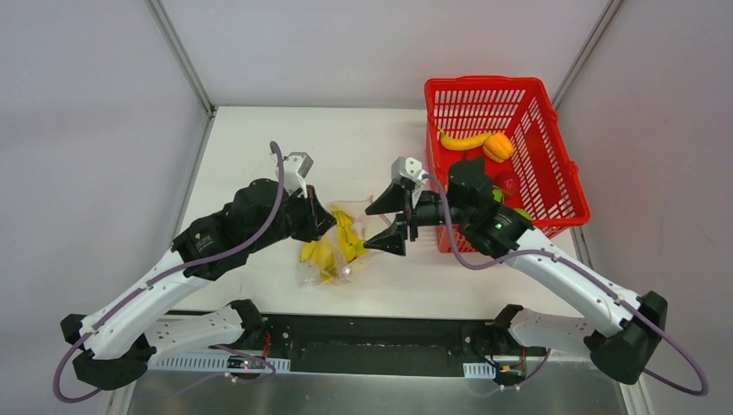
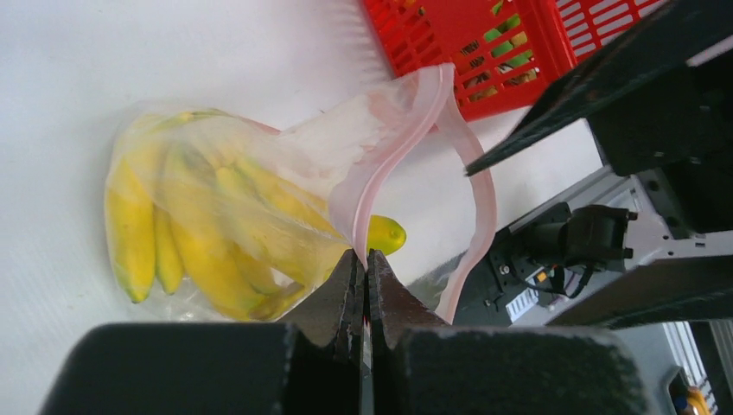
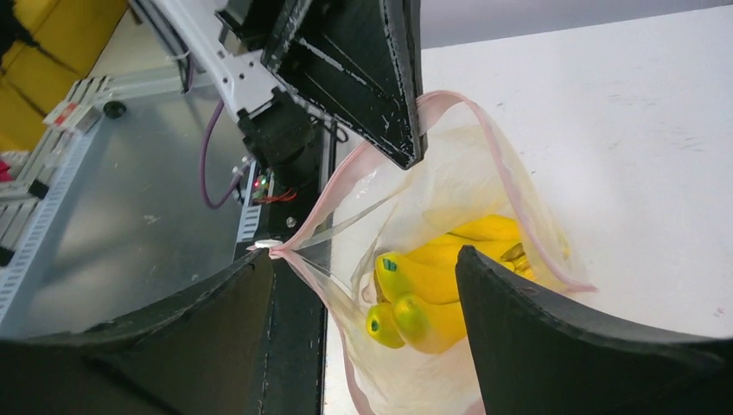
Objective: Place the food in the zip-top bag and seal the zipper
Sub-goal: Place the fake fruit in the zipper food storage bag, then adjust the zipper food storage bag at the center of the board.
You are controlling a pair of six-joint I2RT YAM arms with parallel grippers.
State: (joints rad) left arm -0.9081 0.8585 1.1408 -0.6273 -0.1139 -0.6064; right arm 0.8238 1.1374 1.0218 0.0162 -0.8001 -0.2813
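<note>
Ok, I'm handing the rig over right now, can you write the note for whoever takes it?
Left gripper: shut on the zipper, holding the zip-top bag mouth open.
Right gripper: open, at the bag mouth, holding nothing.
Done: bananas are in the bag, on the table.
To do: a banana, an orange piece, a red piece and green pieces sit in the red basket; leave them there, just seal the zipper.

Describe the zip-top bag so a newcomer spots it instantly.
Find the red basket at the table's right. Just left of it, between left gripper and right gripper, lies the zip-top bag. Only it is clear and floppy, pink-edged, holding yellow bananas.
</note>
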